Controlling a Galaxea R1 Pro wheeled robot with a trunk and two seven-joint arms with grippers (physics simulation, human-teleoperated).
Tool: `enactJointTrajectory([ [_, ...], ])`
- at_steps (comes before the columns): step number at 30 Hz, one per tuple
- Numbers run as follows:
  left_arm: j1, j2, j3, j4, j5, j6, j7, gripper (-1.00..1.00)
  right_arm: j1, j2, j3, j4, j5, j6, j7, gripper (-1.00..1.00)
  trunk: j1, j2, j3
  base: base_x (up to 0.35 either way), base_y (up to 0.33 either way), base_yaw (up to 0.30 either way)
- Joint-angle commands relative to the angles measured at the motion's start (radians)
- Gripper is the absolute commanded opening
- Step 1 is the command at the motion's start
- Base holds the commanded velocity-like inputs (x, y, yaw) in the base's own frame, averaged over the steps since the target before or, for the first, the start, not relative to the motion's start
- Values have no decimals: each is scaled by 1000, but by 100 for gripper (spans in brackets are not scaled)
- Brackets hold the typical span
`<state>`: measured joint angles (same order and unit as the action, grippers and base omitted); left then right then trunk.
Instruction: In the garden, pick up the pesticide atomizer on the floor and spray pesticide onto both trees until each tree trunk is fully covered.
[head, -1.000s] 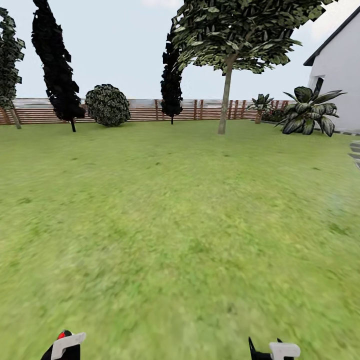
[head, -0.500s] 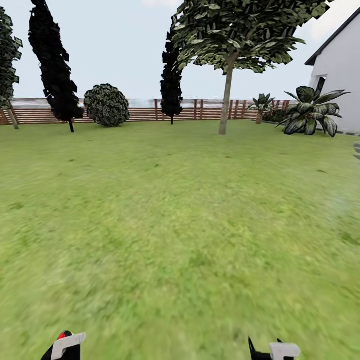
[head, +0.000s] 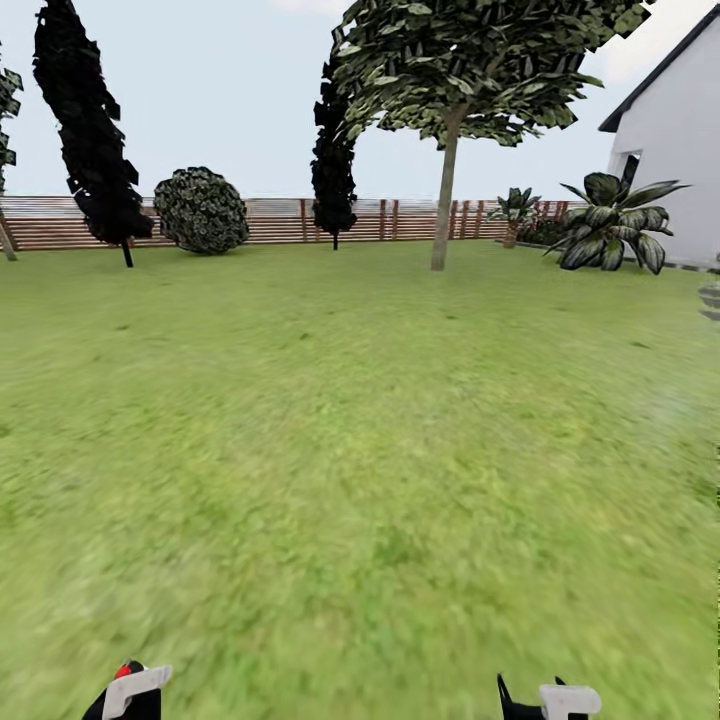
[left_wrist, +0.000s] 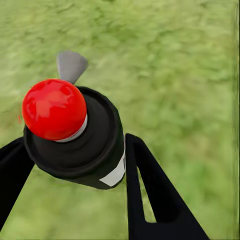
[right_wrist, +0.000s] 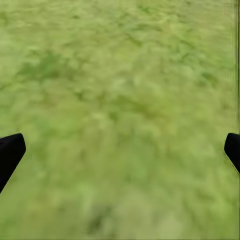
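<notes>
Left pincer (left_wrist: 75, 165) gripping pesticide atomizer (left_wrist: 75, 137), lawn (head: 360, 450) ahead, tree (head: 445, 150), fence (head: 280, 220)

Bright flat daylight; lawn (head: 360, 480) blurred; no strong shadows.

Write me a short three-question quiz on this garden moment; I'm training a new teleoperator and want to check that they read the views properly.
1. True or false: the left hand is shut on the pesticide atomizer.
2. What lies beneath the right hand? A) paved stone B) lawn C) a wooden deck
3. Fill in: in the head view, the tree with the pale bare trunk stands in front of the ____.

Key: 1 true, its fingers close on the bottle's dark body. 2 B, the lawn. 3 fence.
</notes>
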<state>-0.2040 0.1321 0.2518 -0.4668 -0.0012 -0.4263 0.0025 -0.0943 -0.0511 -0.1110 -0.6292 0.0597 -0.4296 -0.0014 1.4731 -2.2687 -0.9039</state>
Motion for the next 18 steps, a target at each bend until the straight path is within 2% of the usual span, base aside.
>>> enactJointTrajectory([
  [1,0,0,1,0,0,-3,1,-100,-1,0,-3,1,6,-3,0,100,0,0,-1,338,0,-246],
  [18,0,0,1,0,0,-4,1,-100,-1,0,-3,0,6,-3,0,100,0,0,2,338,0,-248],
])
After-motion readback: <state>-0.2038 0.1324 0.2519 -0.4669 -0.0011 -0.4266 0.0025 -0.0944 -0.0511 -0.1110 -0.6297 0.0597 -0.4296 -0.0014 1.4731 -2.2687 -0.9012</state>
